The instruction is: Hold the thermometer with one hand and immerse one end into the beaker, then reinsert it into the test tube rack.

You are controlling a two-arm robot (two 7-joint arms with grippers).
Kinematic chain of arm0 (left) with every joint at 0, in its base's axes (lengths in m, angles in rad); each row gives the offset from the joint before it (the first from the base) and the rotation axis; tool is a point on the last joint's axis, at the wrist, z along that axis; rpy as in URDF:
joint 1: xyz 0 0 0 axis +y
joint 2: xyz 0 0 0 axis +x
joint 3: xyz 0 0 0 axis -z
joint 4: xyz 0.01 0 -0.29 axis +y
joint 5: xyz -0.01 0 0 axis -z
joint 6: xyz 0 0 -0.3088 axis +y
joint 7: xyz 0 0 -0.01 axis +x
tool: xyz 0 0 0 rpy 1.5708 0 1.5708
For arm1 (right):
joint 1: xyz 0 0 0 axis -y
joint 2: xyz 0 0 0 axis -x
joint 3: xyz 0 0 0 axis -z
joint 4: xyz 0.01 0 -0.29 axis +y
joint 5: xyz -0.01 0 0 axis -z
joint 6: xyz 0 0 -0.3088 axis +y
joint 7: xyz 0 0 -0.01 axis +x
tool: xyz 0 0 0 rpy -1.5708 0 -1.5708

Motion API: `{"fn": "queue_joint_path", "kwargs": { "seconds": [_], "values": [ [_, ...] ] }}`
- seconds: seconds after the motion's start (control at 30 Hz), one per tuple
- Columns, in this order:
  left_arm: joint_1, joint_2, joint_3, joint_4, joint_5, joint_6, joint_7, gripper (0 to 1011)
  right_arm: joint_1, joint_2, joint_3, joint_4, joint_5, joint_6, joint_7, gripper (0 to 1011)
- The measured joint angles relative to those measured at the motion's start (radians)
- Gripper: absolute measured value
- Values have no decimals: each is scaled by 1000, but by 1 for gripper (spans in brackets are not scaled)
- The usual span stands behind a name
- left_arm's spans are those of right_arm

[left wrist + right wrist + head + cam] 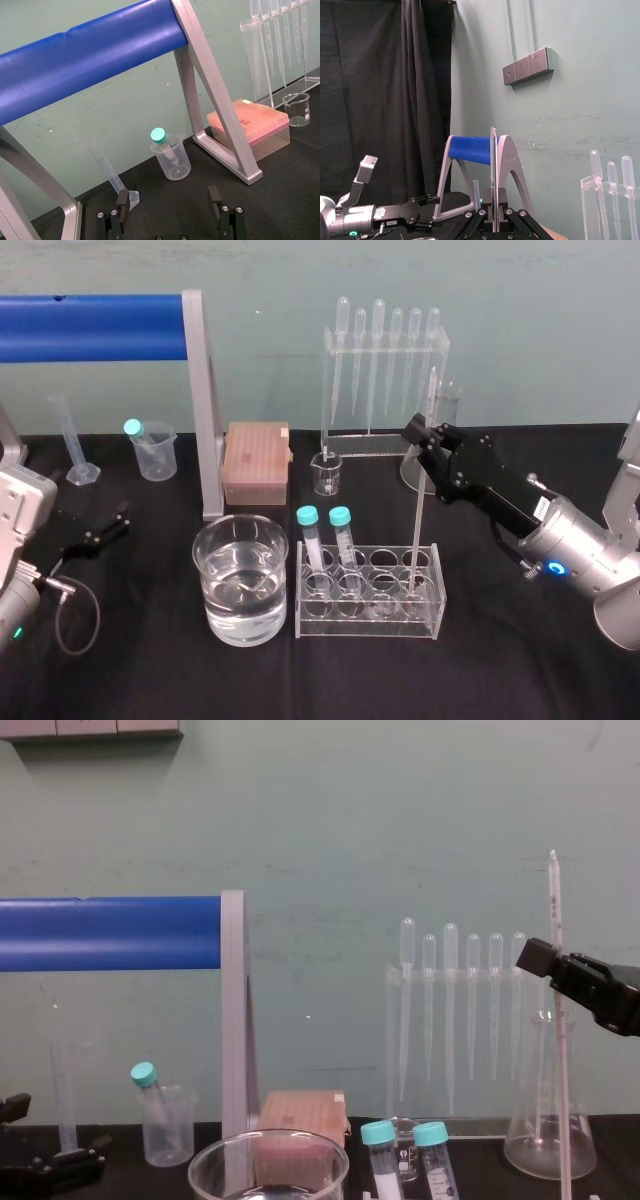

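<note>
Beaker just L of rack — thermometer upright in rack's R end.

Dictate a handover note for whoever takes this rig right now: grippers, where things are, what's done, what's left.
Right gripper: shut on the thermometer's upper part.
Left gripper: open, parked on the table at the left.
The thermometer stands in the right end of the test tube rack. The beaker, holding water, sits just left of the rack.
Done: grasp. Cannot tell whether the dip has happened.
Left: if undipped, lift, dip in the beaker, reinsert, release.

Pipettes hanging; pink tip box; conical flask behind.
</note>
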Motion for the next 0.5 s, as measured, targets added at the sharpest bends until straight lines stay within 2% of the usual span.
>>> {"fn": "queue_joint_path", "kwargs": {
  "seconds": [0.13, 0.2, 0.23, 0.3, 0.33, 0.37, 0.5],
  "values": [
    [0, 0, 0, 0, 0, 0, 0, 1008, 0, 0, 0, 1, -1, 1, 0, 73],
    [0, 0, 0, 0, 0, 0, 0, 1008, -1, 0, 0, 1, -1, 1, 0, 120],
    [0, 0, 0, 0, 0, 0, 0, 1008, -1, 0, 0, 1, -1, 1, 1, 179],
    [0, 0, 0, 0, 0, 0, 0, 1008, -1, 0, 0, 1, -1, 1, 1, 221],
    [0, 0, 0, 0, 0, 0, 0, 1007, -1, 0, 0, 1, -1, 1, 1, 274],
    [0, 0, 0, 0, 0, 0, 0, 1008, 0, 0, 0, 1, -1, 1, 1, 274],
    [0, 0, 0, 0, 0, 0, 0, 1008, 0, 0, 0, 1, -1, 1, 1, 418]
  ]
}}
